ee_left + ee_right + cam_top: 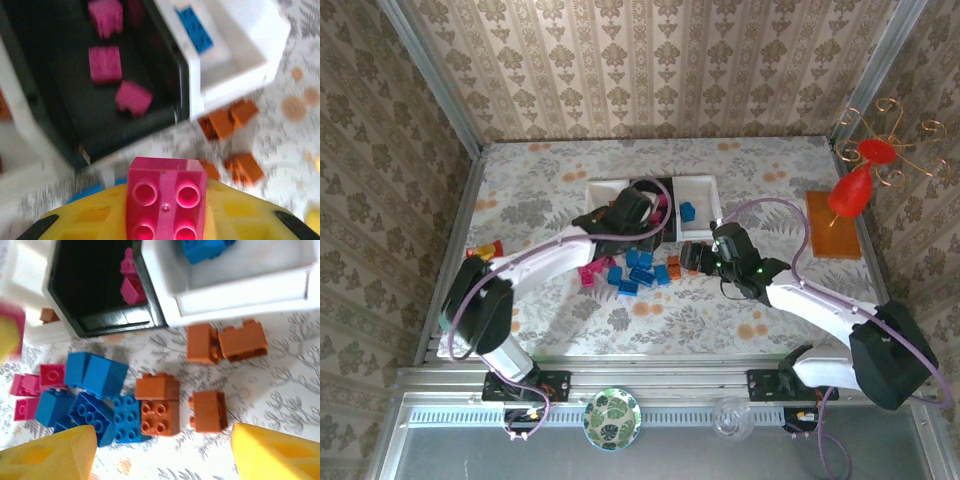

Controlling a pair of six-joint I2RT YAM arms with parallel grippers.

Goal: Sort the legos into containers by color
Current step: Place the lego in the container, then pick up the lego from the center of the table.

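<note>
My left gripper (166,200) is shut on a magenta lego (166,192) and hovers just short of the black container (60,115), which holds three magenta legos (104,64). The white container (235,75) beside it holds a blue lego (195,30). From above, the left gripper (625,215) hangs over the black container (670,225). My right gripper (162,440) is open above loose brown legos (157,402), with blue legos (95,372) and magenta ones (52,374) to their left. In the top view the right gripper (698,258) sits beside the pile (635,270).
A second white container (603,187) lies left of the black one. A red-yellow snack packet (485,250) lies at the left edge. An orange-brown mat (832,225) with a red ornament (855,185) stands at the right. A patterned plate (612,418) and a glass (730,418) sit on the near rail.
</note>
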